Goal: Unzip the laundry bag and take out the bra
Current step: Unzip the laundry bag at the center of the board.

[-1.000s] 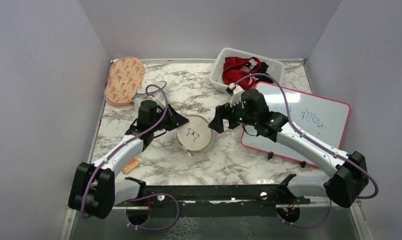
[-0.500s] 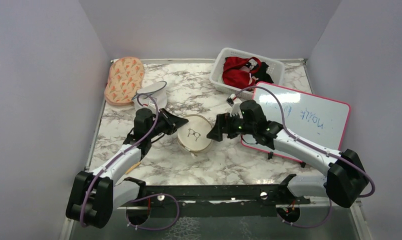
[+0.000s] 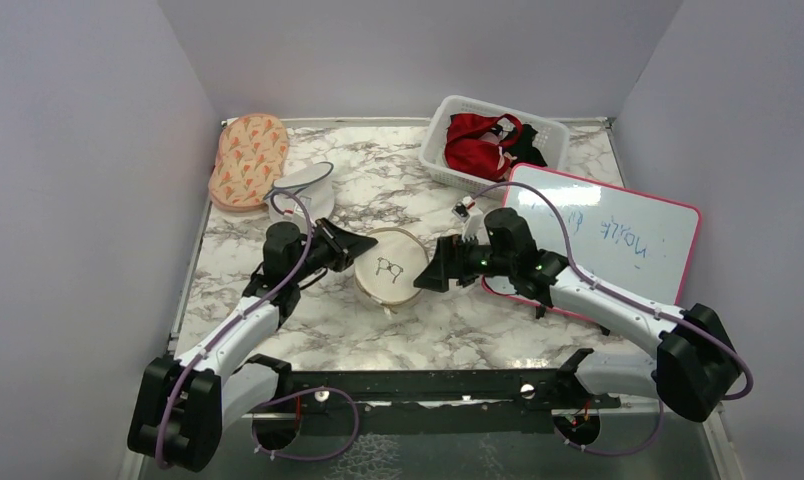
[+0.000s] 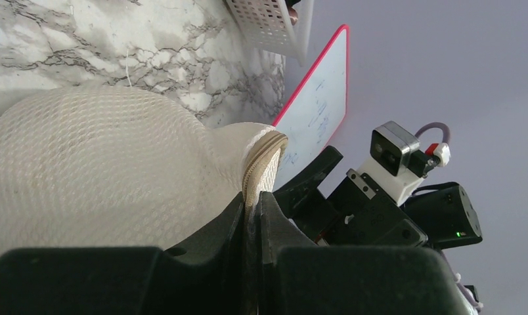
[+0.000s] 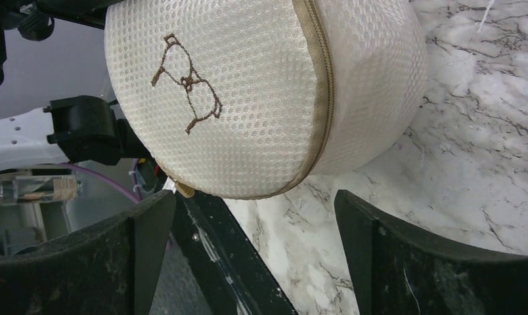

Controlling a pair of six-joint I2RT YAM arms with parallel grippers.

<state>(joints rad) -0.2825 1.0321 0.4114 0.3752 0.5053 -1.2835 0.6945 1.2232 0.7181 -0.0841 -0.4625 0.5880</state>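
The cream mesh laundry bag (image 3: 390, 268) lies on the marble table with its drawn face up. It is zipped shut, and the bra is hidden. My left gripper (image 3: 352, 250) is at the bag's left rim. In the left wrist view it (image 4: 251, 205) is shut on the bag's zip seam (image 4: 261, 157). My right gripper (image 3: 430, 274) is open and empty, just right of the bag. In the right wrist view the bag (image 5: 261, 98) sits ahead of the open fingers (image 5: 136, 236), and a tan zip pull (image 5: 182, 190) shows at its lower edge.
An oval orange-patterned pouch (image 3: 248, 160) and a white-and-grey round pouch (image 3: 303, 188) lie at the back left. A white basket (image 3: 448, 135) with a red garment (image 3: 475, 140) stands at the back right. A pink-framed whiteboard (image 3: 618, 235) lies under my right arm.
The right wrist has dropped lower and come toward the near edge. The right gripper has moved down beside the bag's right side. The left gripper stays at the bag's left rim.
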